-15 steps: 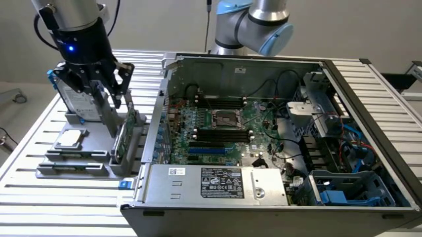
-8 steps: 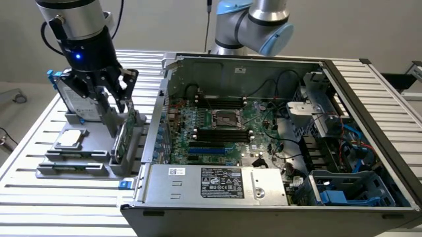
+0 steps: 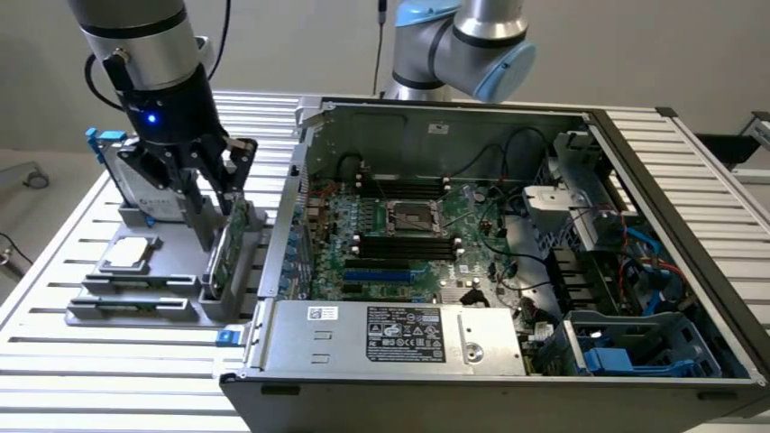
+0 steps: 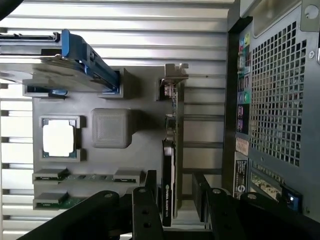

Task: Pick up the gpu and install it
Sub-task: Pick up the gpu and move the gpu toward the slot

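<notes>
The gpu stands on its long edge in a slot of the grey holder tray, at the exterior view's left, beside the open computer case. My gripper hangs directly over the card, open, with one black finger on each side of its top edge. In the wrist view the gpu appears edge-on as a thin black and green strip. It runs between the fingers. There is a clear gap on the case side, and the other finger is close to the black face. Nothing is gripped.
On the same tray are a silver hard drive in a blue bracket, a square silver CPU and memory sticks. The case's perforated rear wall stands close beside the card. The motherboard with blue slots lies inside the case.
</notes>
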`<state>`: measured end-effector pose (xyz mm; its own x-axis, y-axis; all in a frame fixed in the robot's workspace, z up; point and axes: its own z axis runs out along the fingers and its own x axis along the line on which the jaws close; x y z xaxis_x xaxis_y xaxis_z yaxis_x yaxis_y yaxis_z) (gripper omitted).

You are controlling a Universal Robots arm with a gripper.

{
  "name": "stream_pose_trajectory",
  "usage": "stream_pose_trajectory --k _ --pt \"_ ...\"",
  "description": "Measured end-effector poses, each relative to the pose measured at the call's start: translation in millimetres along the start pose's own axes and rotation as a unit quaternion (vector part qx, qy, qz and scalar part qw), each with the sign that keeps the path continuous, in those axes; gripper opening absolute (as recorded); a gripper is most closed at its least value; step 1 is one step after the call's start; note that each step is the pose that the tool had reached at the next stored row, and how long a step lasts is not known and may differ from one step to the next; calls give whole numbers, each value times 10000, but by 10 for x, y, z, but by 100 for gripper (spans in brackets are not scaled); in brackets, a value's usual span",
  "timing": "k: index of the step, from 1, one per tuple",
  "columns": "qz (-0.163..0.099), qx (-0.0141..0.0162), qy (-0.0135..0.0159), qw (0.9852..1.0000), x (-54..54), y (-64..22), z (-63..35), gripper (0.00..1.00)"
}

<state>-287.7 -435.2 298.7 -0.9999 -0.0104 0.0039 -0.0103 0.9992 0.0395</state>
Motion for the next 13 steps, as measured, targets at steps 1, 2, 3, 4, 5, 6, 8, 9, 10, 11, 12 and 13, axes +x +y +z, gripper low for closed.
stream_pose_trajectory --k 1,2,3,4,5,6,8,9,10,11,12,13 --pt "0 1 1 10000 0 -1 18 42" --pt "0 1 1 10000 0 -2 35 42" --pt "0 0 1 10000 0 -2 54 42" --pt "0 0 1 10000 0 -3 72 42" --pt "1 0 1 10000 -1 -4 91 42" --pt "1 0 0 10000 -1 -4 109 42" --pt "3 0 1 10000 -1 -6 145 42" --pt "4 0 2 10000 -1 -6 163 42" --pt "6 0 3 10000 -1 -5 181 42" --pt "9 0 4 10000 -1 -4 199 42" --pt "11 0 5 10000 -1 -3 218 42" --pt "11 0 5 10000 -1 -3 237 42"
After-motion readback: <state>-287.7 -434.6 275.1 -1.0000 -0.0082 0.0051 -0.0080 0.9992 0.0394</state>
